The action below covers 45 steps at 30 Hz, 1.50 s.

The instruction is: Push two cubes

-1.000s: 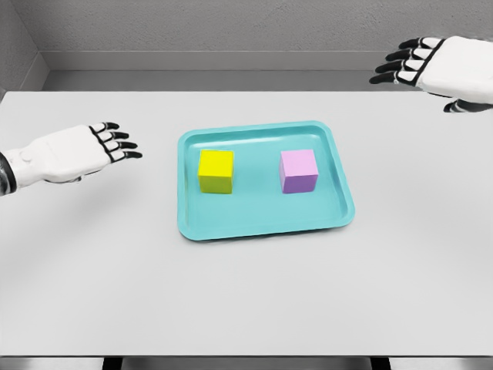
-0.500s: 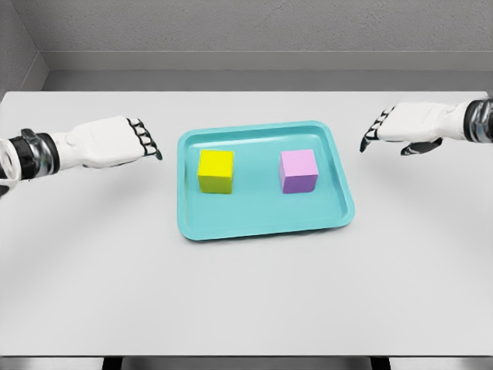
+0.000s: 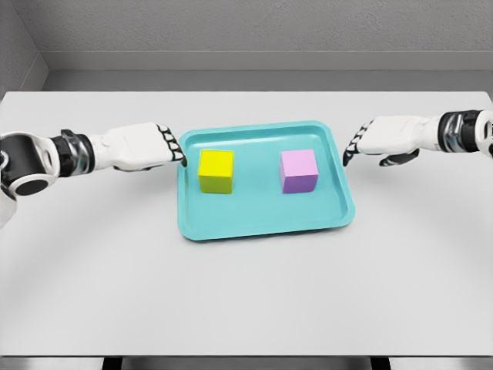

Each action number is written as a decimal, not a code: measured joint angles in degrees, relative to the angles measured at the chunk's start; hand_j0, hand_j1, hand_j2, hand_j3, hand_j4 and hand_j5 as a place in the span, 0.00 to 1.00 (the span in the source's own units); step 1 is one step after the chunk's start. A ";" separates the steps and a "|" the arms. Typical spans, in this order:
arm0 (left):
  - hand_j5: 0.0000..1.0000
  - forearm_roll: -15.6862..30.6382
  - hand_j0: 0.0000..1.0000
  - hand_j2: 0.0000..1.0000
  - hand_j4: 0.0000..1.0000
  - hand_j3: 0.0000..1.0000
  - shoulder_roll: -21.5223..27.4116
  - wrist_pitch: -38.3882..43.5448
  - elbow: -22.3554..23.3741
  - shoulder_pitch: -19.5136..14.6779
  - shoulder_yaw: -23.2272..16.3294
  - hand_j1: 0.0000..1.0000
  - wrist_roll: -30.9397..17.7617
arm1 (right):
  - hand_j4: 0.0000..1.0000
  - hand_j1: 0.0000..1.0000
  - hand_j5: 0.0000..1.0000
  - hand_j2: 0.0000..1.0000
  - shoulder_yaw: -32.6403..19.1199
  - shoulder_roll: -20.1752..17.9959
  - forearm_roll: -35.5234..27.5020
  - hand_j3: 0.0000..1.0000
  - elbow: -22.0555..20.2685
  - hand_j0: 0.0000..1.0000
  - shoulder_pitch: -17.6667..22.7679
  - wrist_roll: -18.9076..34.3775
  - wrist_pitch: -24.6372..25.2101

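Both arms have closed in on the teal tray [image 3: 262, 223] since the earlier frame, the left robot hand [image 3: 142, 147] now at the tray's left rim and the right robot hand [image 3: 385, 139] just off its right rim. On the white counter [image 3: 246, 293] the tray holds the 2 cubes well apart: the yellow cube [image 3: 216, 171] on its left half, the pink cube [image 3: 298, 170] on its right. Each hand holds nothing, fingers bent downward, not touching a cube. To push cleanly, each hand should probably clear the rim, meet its cube's outer face squarely and low, and press steadily so neither cube twists or tips.
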 measured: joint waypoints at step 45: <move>0.74 -0.40 0.74 0.74 0.74 0.74 -7.62 0.24 0.38 -0.62 0.04 0.74 -1.98 | 0.73 0.73 0.73 0.73 -2.92 1.35 5.54 0.73 -4.60 0.73 3.08 0.00 0.03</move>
